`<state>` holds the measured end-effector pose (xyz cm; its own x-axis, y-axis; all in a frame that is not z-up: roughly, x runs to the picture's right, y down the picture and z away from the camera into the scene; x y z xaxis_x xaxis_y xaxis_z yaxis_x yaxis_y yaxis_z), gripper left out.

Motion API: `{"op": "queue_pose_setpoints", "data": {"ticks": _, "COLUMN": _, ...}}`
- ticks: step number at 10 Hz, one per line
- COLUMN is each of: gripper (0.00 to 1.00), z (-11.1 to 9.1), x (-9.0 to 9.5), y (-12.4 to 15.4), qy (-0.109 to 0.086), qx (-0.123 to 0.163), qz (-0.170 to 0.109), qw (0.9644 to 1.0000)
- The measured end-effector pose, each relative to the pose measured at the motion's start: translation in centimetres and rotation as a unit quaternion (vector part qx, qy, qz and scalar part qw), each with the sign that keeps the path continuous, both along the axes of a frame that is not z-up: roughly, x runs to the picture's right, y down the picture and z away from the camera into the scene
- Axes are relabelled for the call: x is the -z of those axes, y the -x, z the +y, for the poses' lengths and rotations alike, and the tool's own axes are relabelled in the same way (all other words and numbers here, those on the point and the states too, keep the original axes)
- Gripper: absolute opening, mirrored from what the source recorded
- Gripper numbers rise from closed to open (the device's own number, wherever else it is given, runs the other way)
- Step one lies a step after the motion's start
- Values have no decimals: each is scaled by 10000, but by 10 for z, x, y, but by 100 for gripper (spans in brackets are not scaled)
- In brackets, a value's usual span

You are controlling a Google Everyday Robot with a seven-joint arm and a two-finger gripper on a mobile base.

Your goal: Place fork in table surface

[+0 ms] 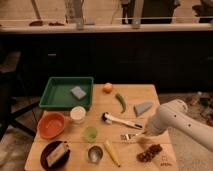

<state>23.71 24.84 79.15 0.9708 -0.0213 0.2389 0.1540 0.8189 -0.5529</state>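
Step in hand: setting down. The tool (145,134) sits low over the right front part of the light plank-grained wooden counter (137,94). It is fully closed, by appearance on the handle end of the small slim silver metal fork (131,136). The fork lies level with its tines pointing left, at or just above the wood; contact cannot be confirmed.

Next move, as judged: confirm the fork rests flat, open the tool, then lift straight up and back to the right without dragging the handle.

Clearances:
- The long white-handled utensil with a black head (120,120) lies just behind the fork, close but apart.
- The dark cluster of grapes (150,152) sits just in front of the tool.
- The yellow elongated item (111,152) and small green cup (90,133) lie to the left, near the tines.
- The grey wedge-shaped piece (142,108) is behind, apart.

The counter's right edge runs beneath the arm, so the retreat path that way is open. The green rectangular tray (50,97) stands well apart, rear left.
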Motion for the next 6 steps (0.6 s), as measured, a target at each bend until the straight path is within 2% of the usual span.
{"op": "queue_pose_setpoints", "data": {"ticks": 6, "gripper": 0, "z": 2, "x": -11, "y": -3, "qy": 113, "qx": 7, "qz": 51, "qw": 9999}}
